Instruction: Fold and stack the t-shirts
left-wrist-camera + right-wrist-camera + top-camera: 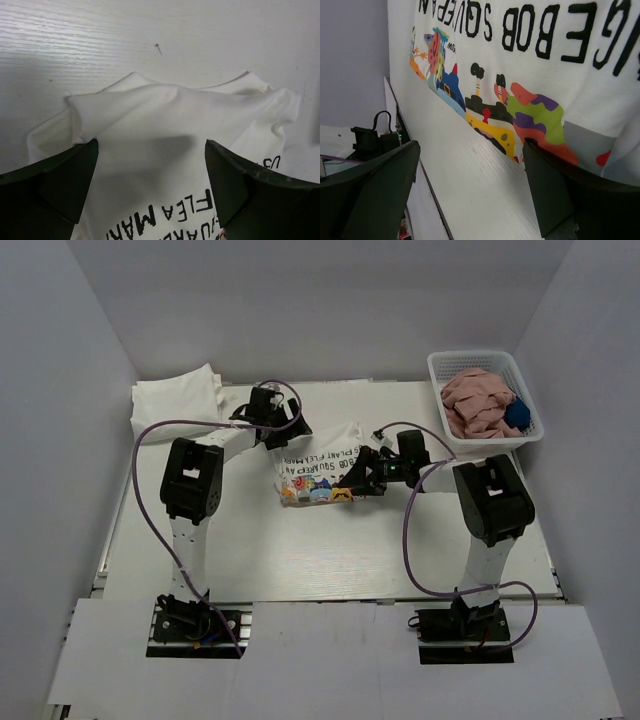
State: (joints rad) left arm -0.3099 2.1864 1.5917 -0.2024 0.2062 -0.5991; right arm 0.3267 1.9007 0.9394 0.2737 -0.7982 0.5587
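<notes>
Left tool (150,167) and right tool (470,172) both gape empty, and I see the tee (318,468) lying crosswise between them, each at one end.

A white printed t-shirt (318,472) lies rumpled and partly folded near the middle of the table (300,560), dark lettering and bright cartoon prints facing up. At ten o'clock from it, a plain white folded bundle (178,397) rests flat in the corner.
</notes>
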